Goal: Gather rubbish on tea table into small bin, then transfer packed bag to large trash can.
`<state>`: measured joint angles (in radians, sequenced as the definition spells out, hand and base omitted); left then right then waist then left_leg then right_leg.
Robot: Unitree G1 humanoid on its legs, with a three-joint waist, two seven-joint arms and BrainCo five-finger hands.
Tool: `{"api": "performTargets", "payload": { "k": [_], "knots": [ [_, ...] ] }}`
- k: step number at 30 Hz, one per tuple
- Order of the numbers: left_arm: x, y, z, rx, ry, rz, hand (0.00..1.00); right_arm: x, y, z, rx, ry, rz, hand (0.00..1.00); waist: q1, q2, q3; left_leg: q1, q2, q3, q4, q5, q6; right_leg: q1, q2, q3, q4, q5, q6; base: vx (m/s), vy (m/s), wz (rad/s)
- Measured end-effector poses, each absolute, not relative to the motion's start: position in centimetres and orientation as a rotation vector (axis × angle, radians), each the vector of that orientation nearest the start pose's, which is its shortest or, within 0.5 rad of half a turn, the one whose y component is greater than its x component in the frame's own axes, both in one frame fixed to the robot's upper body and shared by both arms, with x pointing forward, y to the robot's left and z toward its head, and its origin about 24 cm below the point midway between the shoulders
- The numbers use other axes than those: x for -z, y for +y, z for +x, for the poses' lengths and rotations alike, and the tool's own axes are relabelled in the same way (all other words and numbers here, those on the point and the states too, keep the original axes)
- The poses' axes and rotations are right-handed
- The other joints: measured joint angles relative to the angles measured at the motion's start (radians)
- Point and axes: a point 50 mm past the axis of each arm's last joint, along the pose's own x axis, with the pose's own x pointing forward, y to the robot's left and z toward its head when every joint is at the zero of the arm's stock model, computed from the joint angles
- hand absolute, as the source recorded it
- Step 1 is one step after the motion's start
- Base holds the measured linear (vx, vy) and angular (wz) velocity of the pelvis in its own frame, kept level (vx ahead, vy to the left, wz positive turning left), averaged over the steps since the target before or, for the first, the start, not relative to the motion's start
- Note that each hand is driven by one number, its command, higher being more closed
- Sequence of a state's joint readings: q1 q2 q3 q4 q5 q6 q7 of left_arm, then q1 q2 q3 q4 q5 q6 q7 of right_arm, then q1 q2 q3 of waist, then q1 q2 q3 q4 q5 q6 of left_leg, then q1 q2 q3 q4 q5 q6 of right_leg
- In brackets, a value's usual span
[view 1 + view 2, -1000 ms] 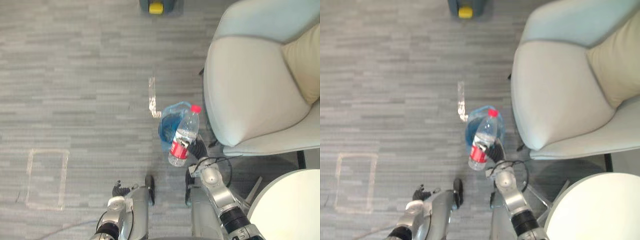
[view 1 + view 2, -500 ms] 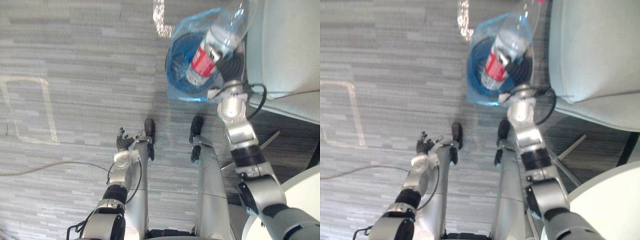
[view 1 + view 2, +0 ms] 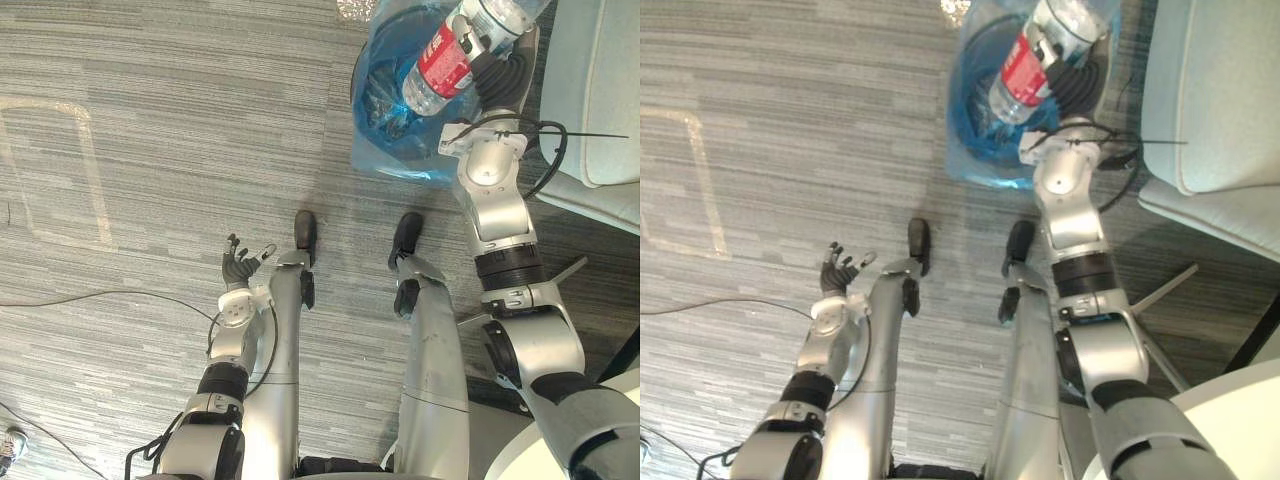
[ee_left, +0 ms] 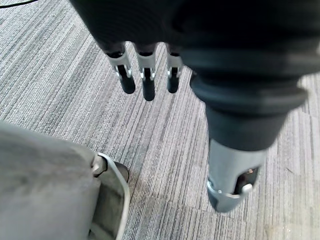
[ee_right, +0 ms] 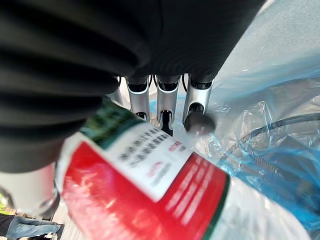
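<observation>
A clear plastic bottle point(image 3: 447, 58) with a red label hangs tilted over the small bin point(image 3: 385, 150), which is lined with a blue plastic bag point(image 3: 985, 150). My right hand point(image 3: 500, 72) is shut on the bottle, with the bottle's lower end pointing into the bin's mouth. In the right wrist view the red label point(image 5: 150, 200) sits under the fingers point(image 5: 165, 97), with the blue bag point(image 5: 270, 150) past them. My left hand point(image 3: 238, 268) hangs low by my side, open and holding nothing; its fingers point(image 4: 145, 75) are straight above the carpet.
A pale armchair point(image 3: 600, 90) stands right beside the bin on the right. The rim of the white tea table point(image 3: 1200, 430) shows at the lower right. A taped outline point(image 3: 60, 170) marks the grey carpet on the left.
The camera has tilted down, shifting the whole picture. My right hand has carried the bottle from beside the bin to over its mouth. The left hand stays low and open.
</observation>
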<state>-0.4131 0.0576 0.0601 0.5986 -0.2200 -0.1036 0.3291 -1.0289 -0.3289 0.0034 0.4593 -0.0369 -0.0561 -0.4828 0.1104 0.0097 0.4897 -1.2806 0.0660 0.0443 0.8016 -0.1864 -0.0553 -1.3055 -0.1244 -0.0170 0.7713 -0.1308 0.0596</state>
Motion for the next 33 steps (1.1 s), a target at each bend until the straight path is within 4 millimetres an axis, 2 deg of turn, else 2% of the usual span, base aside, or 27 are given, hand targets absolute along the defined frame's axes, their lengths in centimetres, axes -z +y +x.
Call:
{"api": "performTargets", "payload": {
  "k": [6,13,18,23,28,33],
  "knots": [
    [-2.8,17.0,32.3,-0.334,0.111,-0.137,0.00,-28.8,-17.1,37.8,0.423,-0.674,-0.196,0.00,-0.001,0.000,-0.001,-0.017,0.011,-0.001,0.007,0.002,-0.004,-0.022,0.007,-0.005,0.010,0.002,-0.007,0.00,0.004,-0.03],
    [-2.9,17.4,32.3,-0.339,0.106,-0.124,0.00,-28.1,-15.2,37.1,0.365,-0.722,-0.319,0.00,-0.002,-0.002,-0.004,-0.023,0.031,-0.001,0.020,0.003,-0.005,-0.021,0.026,-0.009,0.000,0.012,-0.023,-0.01,0.015,-0.09],
    [-3.0,17.8,32.4,-0.344,0.103,-0.114,0.00,-25.9,-13.9,37.1,0.297,-0.701,-0.494,0.00,-0.004,-0.003,-0.005,-0.023,0.049,0.000,0.019,0.004,-0.007,-0.019,0.044,-0.009,-0.019,0.020,-0.025,-0.01,0.009,-0.10],
    [-3.0,18.1,32.4,-0.350,0.102,-0.110,0.00,-24.4,-12.7,37.1,0.224,-0.674,-0.598,0.00,-0.005,-0.003,-0.005,-0.022,0.064,0.000,0.007,0.008,-0.014,-0.013,0.059,-0.012,-0.043,0.042,-0.035,0.01,0.006,-0.09],
    [-2.7,18.1,32.3,-0.351,0.113,-0.109,0.00,-23.4,-12.1,37.3,0.187,-0.650,-0.682,0.00,-0.007,-0.005,-0.009,-0.009,0.064,0.000,-0.015,0.017,-0.019,-0.002,0.059,-0.015,-0.058,0.045,-0.037,0.00,0.000,0.01],
    [-2.7,18.0,32.3,-0.350,0.114,-0.114,0.00,-21.5,-11.9,38.3,0.161,-0.554,-0.741,0.00,-0.008,-0.009,-0.016,-0.009,0.064,-0.007,-0.055,0.036,-0.027,-0.002,0.060,-0.028,-0.089,0.056,-0.046,0.02,-0.006,0.05]
  ]
}}
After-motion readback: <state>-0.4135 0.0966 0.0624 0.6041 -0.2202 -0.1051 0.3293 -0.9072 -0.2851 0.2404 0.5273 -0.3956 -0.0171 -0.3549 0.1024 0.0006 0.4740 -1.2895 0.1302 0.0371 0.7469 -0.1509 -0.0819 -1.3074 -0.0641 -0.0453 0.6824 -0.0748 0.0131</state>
